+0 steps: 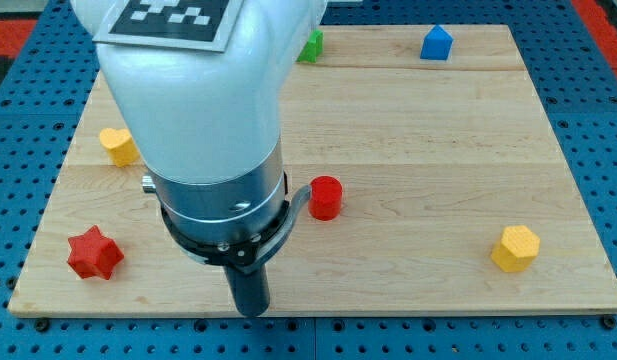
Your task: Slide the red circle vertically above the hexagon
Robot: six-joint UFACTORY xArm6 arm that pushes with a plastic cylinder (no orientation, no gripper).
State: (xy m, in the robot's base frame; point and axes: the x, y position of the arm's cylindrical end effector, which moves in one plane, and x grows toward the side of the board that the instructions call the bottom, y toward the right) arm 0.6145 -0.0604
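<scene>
The red circle (326, 197) stands near the middle of the wooden board (438, 150). The yellow hexagon (515, 248) sits at the view's lower right, well to the right of and below the red circle. My rod comes down from the large white arm, and my tip (251, 308) rests near the board's bottom edge, below and to the left of the red circle and apart from it. The tip touches no block.
A yellow heart (117, 146) lies at the left, partly behind the arm. A red star (94, 253) is at the lower left. A blue house-shaped block (436, 44) and a green block (310, 46), partly hidden by the arm, lie along the top edge.
</scene>
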